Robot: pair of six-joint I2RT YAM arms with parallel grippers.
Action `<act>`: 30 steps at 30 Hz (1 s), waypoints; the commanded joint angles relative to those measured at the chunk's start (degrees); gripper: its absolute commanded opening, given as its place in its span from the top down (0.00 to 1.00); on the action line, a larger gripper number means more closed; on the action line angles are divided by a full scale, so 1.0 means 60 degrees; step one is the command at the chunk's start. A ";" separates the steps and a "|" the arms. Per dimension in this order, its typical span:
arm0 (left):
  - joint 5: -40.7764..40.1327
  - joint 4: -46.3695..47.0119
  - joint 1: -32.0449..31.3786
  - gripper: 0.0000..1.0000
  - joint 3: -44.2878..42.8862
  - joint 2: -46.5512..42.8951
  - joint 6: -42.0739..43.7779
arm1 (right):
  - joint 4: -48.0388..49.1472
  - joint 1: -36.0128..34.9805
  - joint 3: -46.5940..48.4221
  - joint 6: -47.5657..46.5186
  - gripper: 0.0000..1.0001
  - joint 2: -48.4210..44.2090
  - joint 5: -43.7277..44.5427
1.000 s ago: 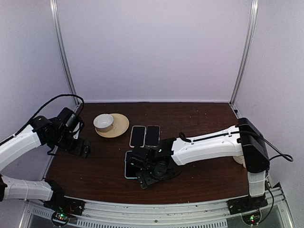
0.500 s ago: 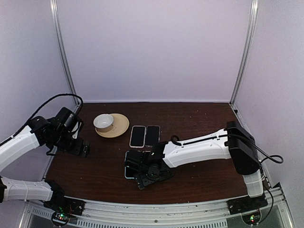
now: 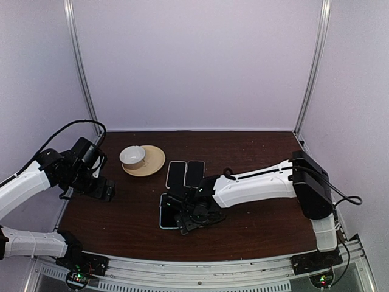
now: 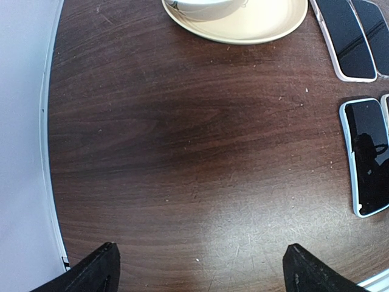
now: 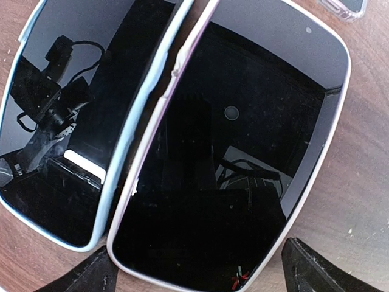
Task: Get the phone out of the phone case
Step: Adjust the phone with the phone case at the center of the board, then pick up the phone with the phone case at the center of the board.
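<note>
Two phones lie side by side, screens up. One is in a light blue case, the other in a pale whitish phone case. My right gripper hangs open just over the near end of the whitish-cased phone, one fingertip outside each long edge, gripping nothing. Seen from above, that phone is mostly hidden beneath the gripper. My left gripper is open over bare wood at the table's left, well apart from the phones; the blue-cased phone shows at its view's right edge.
Two more cased phones lie just behind the pair. A white cup on a cream saucer stands at the back left. The brown table has walls and metal posts on three sides.
My right arm swung left, then drew slightly toward the far side, settling its open gripper over the near pair of phones. The left arm has not moved.
</note>
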State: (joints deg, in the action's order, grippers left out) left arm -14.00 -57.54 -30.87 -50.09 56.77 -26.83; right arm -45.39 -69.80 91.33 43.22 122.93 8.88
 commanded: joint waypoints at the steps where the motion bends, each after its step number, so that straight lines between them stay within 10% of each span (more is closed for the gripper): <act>1: 0.0063 0.0068 -0.0025 0.03 -0.0119 -0.0120 0.0091 | -0.0297 0.0467 -0.0784 -0.0320 0.04 -0.0386 0.1136; 16: 0.0070 0.0073 -0.0113 0.02 -0.0116 -0.0146 0.0099 | 0.1271 0.1098 -0.2960 -0.1330 0.04 -0.2476 -0.0208; 30: 0.0065 0.0076 -0.0214 0.02 -0.0108 -0.0219 0.0093 | 0.1037 0.1205 -0.1886 -0.2317 0.00 -0.1770 -0.0124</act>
State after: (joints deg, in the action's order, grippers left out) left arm -13.93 -57.54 -31.66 -50.09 56.31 -26.83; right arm -37.41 -63.00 76.75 31.70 110.56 5.10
